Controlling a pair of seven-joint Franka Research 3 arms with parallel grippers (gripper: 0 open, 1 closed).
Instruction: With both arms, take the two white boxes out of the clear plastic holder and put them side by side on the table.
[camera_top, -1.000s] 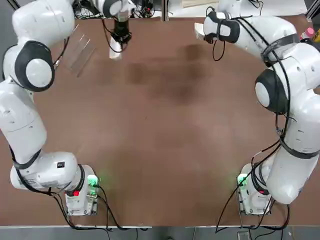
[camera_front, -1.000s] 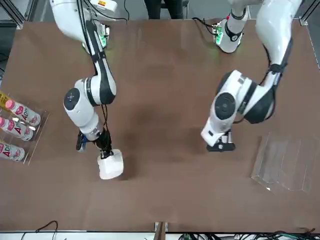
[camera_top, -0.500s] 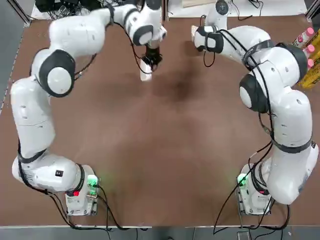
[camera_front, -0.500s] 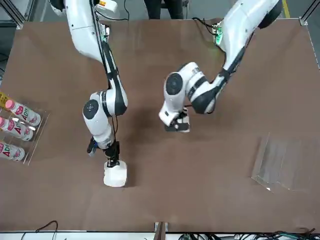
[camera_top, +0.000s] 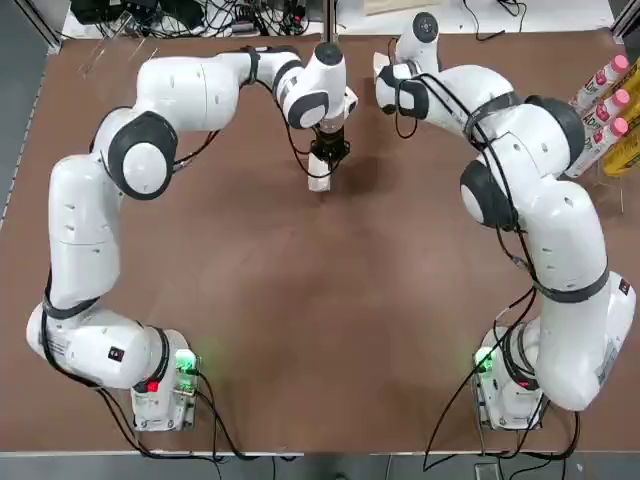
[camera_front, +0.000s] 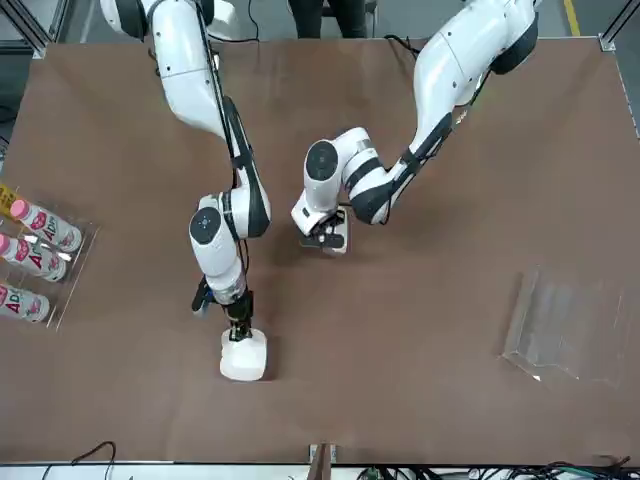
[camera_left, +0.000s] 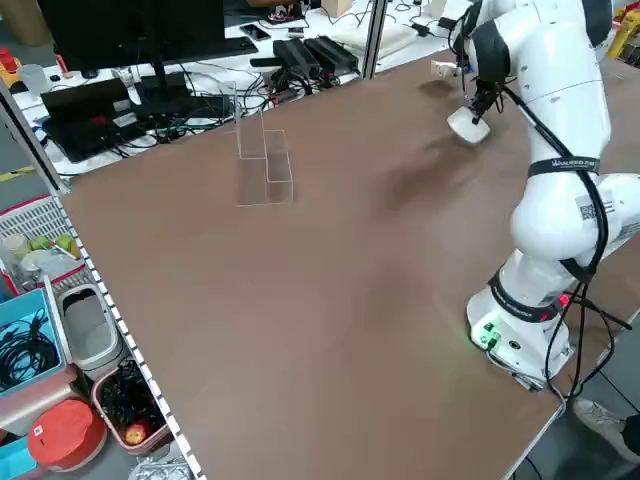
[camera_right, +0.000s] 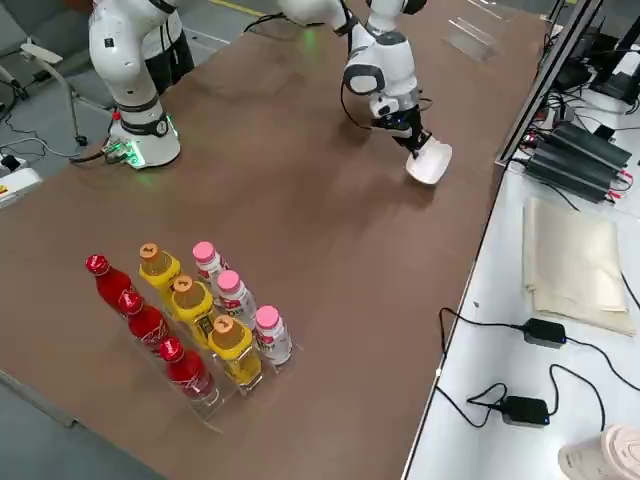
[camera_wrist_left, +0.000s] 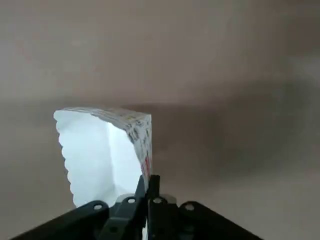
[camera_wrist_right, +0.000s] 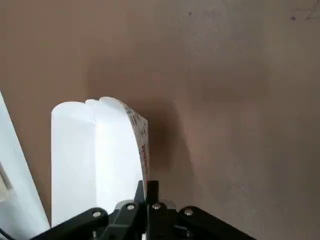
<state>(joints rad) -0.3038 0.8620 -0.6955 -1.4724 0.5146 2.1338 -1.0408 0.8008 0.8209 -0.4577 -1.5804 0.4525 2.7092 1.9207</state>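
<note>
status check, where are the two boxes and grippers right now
Left gripper jaws shut on one white box, mid-table. Right gripper jaws shut on other white box, near far edge. Clear holder empty. Nothing in the way.

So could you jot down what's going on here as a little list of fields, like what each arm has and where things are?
left end effector: shut on a white box, mid-table
right end effector: shut on the other white box, near the table's far edge
clear plastic holder: empty, on the robot's left
bottle rack: red, yellow and pink-capped bottles, on the robot's right
table: brown
</note>
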